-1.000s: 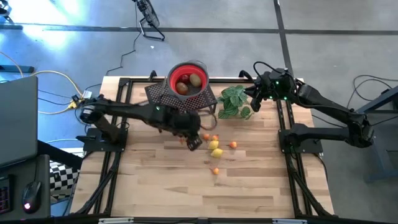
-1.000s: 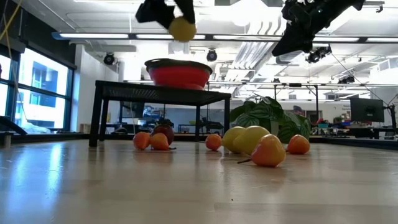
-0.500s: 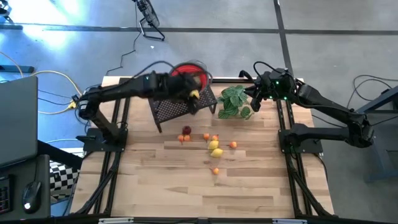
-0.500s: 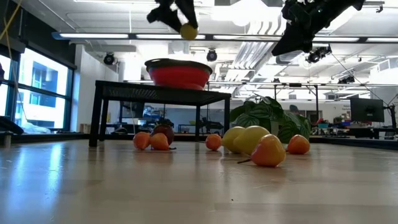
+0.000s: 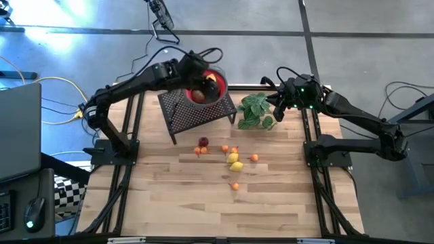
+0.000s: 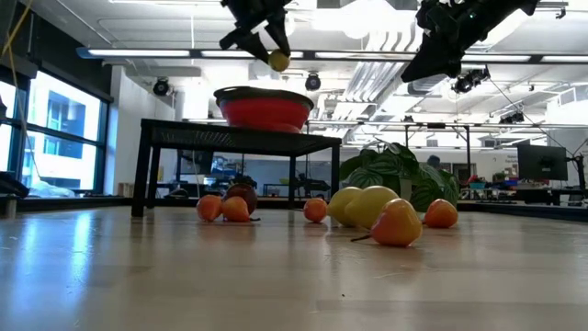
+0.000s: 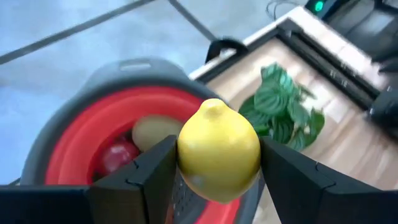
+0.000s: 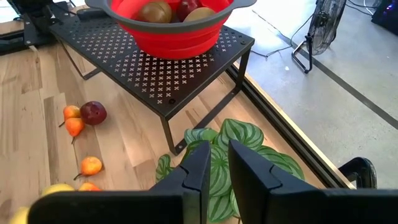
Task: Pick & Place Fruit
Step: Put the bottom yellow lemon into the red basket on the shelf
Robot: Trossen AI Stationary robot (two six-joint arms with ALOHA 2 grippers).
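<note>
A yellow lemon (image 7: pixel 217 149) hangs above the red bowl (image 5: pixel 218 88), with my left gripper (image 5: pixel 207 80) shut on it. The bowl stands on a black perforated rack (image 5: pixel 196 112) at the table's far side and holds a dark red piece (image 7: pixel 118 155) and brownish-green ones (image 8: pixel 154 11). Loose fruit lies on the wood: a dark red piece (image 5: pixel 203 141), two lemons (image 5: pixel 234 162) and several small orange ones (image 5: pixel 253 157). My right gripper (image 8: pixel 217 163) waits above the leafy plant (image 5: pixel 256 110), with only a narrow gap between its fingers and nothing in it. My left gripper pinches the lemon between its two fingers (image 7: pixel 146 177), one on each of its round sides (image 7: pixel 186 155). The fingers come slanting down from the table's left. The lemon is lifted clear over the bowl, its pointed end (image 7: pixel 214 104) away from the gripper.
The rack (image 6: pixel 230 138) stands on thin legs, with room under it. The plant (image 6: pixel 400 175) lies right of the rack. The near half of the wooden table (image 5: pixel 224 210) holds nothing but one orange piece (image 5: pixel 234 185). Black frame rails (image 5: pixel 129 169) run along both sides.
My left gripper has carried the lemon up and toward the far edge, from high above the loose fruit, over the rack, to above the red bowl. It has stayed shut on the lemon. The fruit on the table has not moved.
</note>
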